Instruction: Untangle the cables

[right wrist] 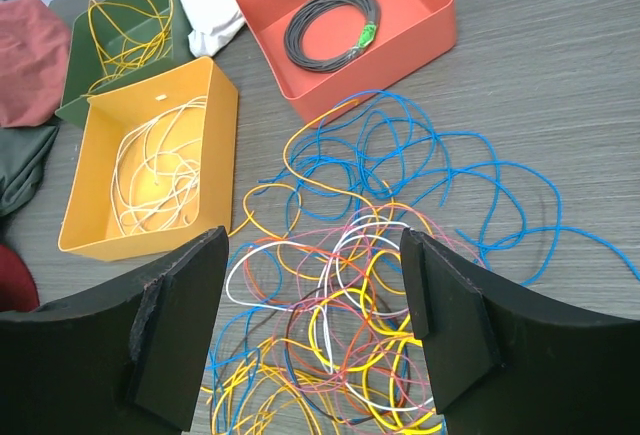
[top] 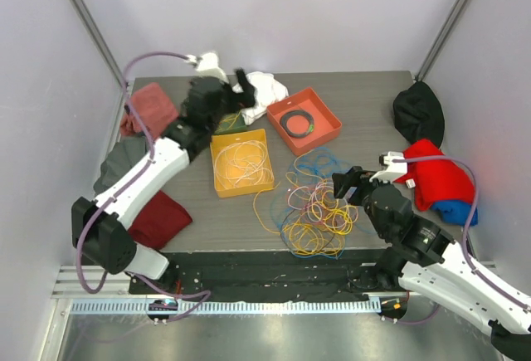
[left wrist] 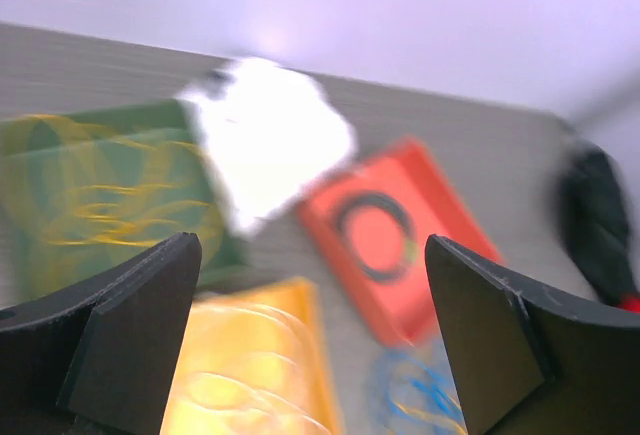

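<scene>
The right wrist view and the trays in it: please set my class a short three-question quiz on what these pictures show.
1. What lies in the red tray? A) a coiled dark cable B) a folded cloth C) a pair of scissors
2. True or false: the right gripper is clamped shut.
3. Fill in: the cables in the yellow tray are ____.
Key: 1 A; 2 false, its jaws stand open above the tangle; 3 white.
</scene>
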